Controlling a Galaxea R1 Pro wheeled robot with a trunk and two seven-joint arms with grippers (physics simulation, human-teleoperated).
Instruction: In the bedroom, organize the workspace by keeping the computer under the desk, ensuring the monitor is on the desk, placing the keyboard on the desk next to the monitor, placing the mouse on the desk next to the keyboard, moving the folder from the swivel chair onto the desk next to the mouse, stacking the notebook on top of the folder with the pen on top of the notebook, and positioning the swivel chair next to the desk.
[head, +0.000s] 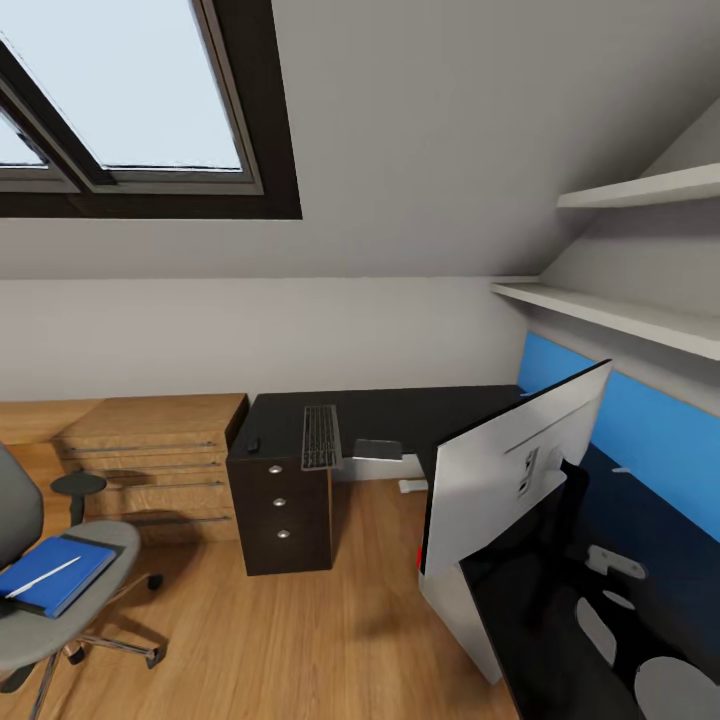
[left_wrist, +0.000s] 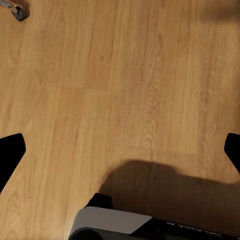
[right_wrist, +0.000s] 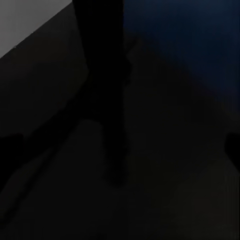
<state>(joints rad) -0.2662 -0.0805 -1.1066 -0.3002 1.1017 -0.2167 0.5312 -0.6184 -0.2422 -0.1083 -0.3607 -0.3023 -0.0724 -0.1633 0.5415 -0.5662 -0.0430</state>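
The black-topped desk (head: 400, 408) stands in the corner on its three-drawer unit (head: 281, 508). On its left end lie the keyboard (head: 320, 437) and, near the edge, the small black mouse (head: 254, 445). The monitor (head: 515, 465) stands tilted on the right wing, its silver back towards me. At lower left is the swivel chair (head: 110, 545), apart from the desk; a blue flat item (head: 55, 573) with the pen (head: 45, 576) on it lies on the seat. My left gripper (left_wrist: 120, 152) hangs open over the wood floor. My right gripper (right_wrist: 120, 147) is open, its fingers apart around a dark upright stem (right_wrist: 107, 75).
A light-wood chest (head: 150, 455) with bar handles stands left of the desk. White shelves (head: 620, 315) jut out above the right wing, under a sloping ceiling. A grey flat thing (head: 377, 449) sits on the desk. A chair caster (left_wrist: 17, 11) shows in the left wrist view.
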